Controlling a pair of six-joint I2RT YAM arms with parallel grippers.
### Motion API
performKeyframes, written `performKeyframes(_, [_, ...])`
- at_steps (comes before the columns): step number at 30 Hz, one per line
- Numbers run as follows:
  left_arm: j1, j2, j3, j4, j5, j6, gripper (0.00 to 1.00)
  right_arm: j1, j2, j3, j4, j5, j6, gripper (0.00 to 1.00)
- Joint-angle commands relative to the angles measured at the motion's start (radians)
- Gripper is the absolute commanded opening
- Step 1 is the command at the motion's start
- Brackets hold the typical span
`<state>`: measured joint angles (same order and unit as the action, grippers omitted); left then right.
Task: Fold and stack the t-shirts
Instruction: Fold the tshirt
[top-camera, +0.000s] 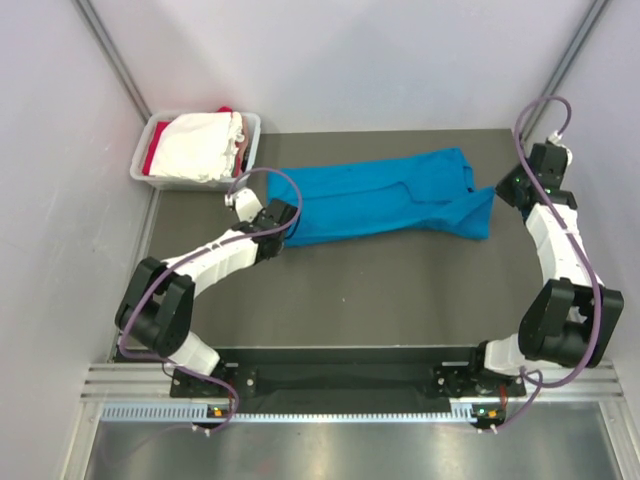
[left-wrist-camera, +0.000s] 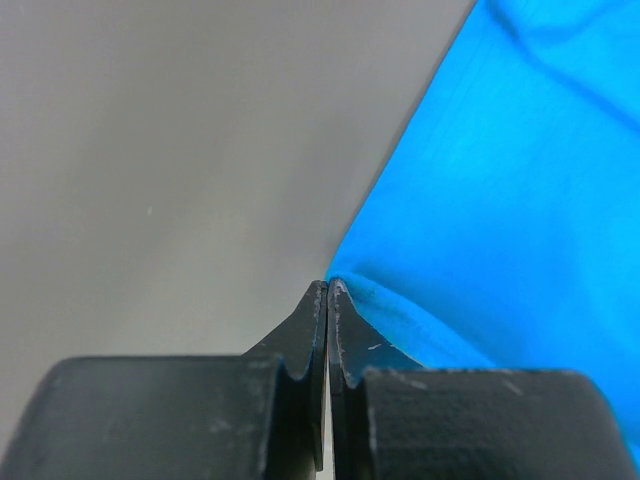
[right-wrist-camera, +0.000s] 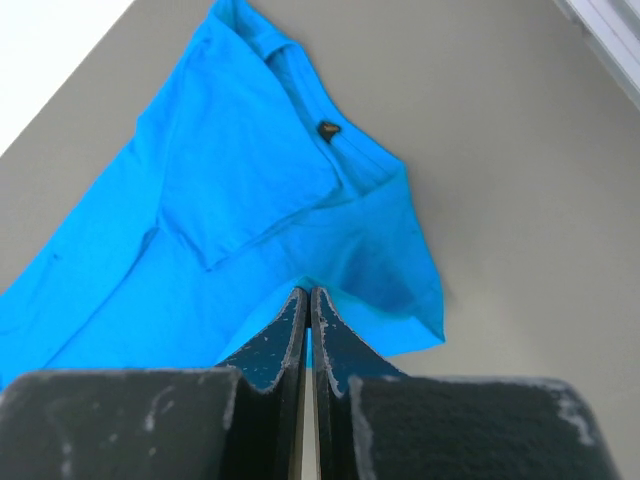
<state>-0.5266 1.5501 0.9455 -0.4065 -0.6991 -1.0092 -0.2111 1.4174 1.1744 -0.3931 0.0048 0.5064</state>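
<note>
A bright blue t-shirt (top-camera: 380, 195) lies stretched left to right across the far middle of the table, partly folded lengthwise. My left gripper (top-camera: 284, 218) is at its left end, and in the left wrist view it (left-wrist-camera: 328, 285) is shut with the edge of the blue cloth (left-wrist-camera: 500, 200) pinched at the tips. My right gripper (top-camera: 503, 190) is at the shirt's right end. In the right wrist view it (right-wrist-camera: 306, 292) is shut on a fold of the blue shirt (right-wrist-camera: 240, 190), whose small dark mark (right-wrist-camera: 327, 129) shows near the collar. A white shirt (top-camera: 200, 145) and a red one (top-camera: 153, 158) lie in the tub.
The pale grey plastic tub (top-camera: 190, 183) stands at the far left corner of the dark table (top-camera: 380, 290). Grey walls close in the left, back and right sides. The arm bases sit on the metal rail (top-camera: 340, 380) at the near edge.
</note>
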Motion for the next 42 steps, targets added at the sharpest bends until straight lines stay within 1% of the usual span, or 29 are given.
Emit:
performKeyframes(1, [-0.001,0.022,0.068,0.008,-0.079,0.079,0.0,0.024,0.035,0.068,0.056,0.003,-0.016,0.0])
performKeyframes(10, [0.002,0.128,0.137,0.041,-0.1,0.155,0.0,0.052,0.118,0.109,0.08,0.004,-0.014,0.0])
performKeyframes(30, [0.045,0.203,0.234,0.081,-0.106,0.213,0.0,0.091,0.287,0.251,0.106,-0.002,-0.025,0.0])
performKeyframes(42, [0.085,0.238,0.251,0.124,-0.08,0.247,0.0,0.098,0.365,0.321,0.128,-0.002,-0.026,0.0])
